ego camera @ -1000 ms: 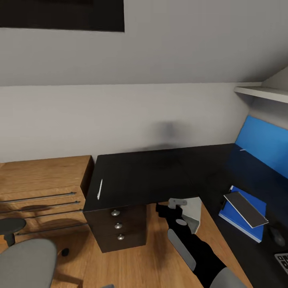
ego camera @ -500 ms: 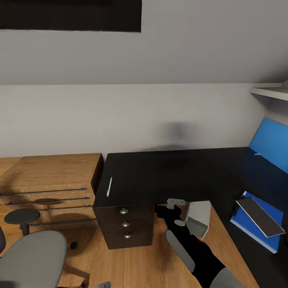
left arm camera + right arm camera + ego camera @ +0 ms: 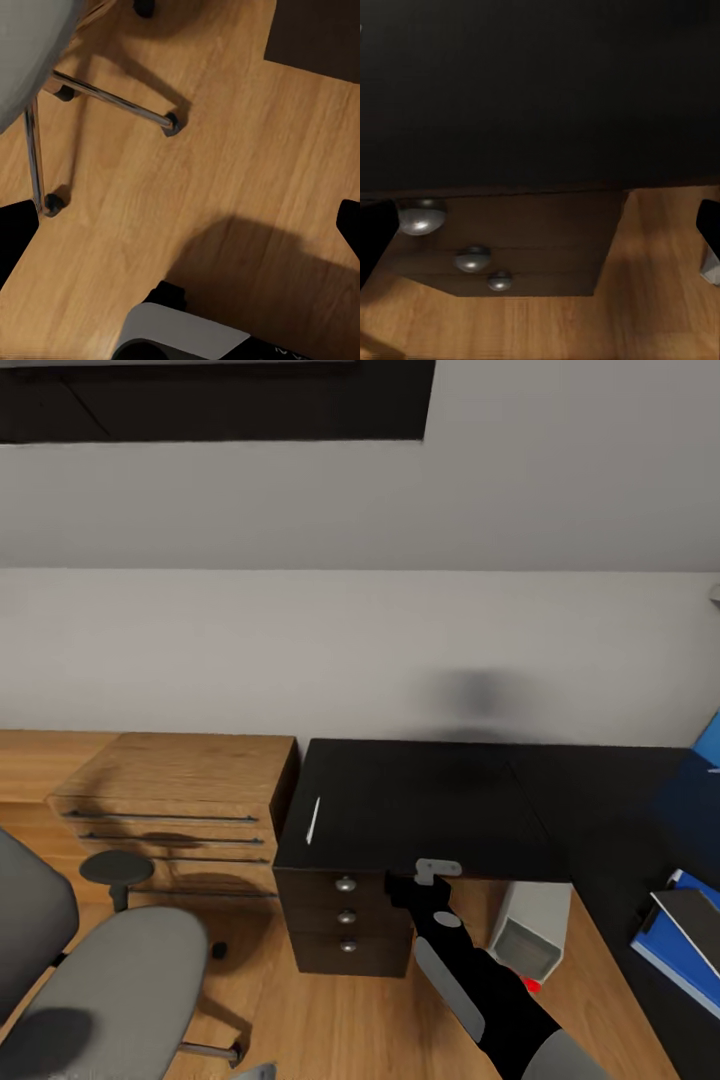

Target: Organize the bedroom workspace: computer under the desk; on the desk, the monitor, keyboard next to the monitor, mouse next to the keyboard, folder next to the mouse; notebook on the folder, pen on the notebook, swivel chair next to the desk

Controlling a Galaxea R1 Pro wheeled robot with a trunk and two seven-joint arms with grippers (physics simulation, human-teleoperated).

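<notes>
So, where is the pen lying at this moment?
In the head view, the pen lies on the black top of the desk near its left edge, above the drawer unit and beside the wooden dresser.

The desk [image 3: 420, 810] has a black top and black drawers with silver knobs [image 3: 472, 259]. At its nine o'clock edge lies the white pen [image 3: 312, 820]. The swivel chair [image 3: 110, 980] is grey, the dresser [image 3: 180, 790] light wood, the computer [image 3: 535, 930] pale grey, the folder [image 3: 665, 945] blue.
</notes>
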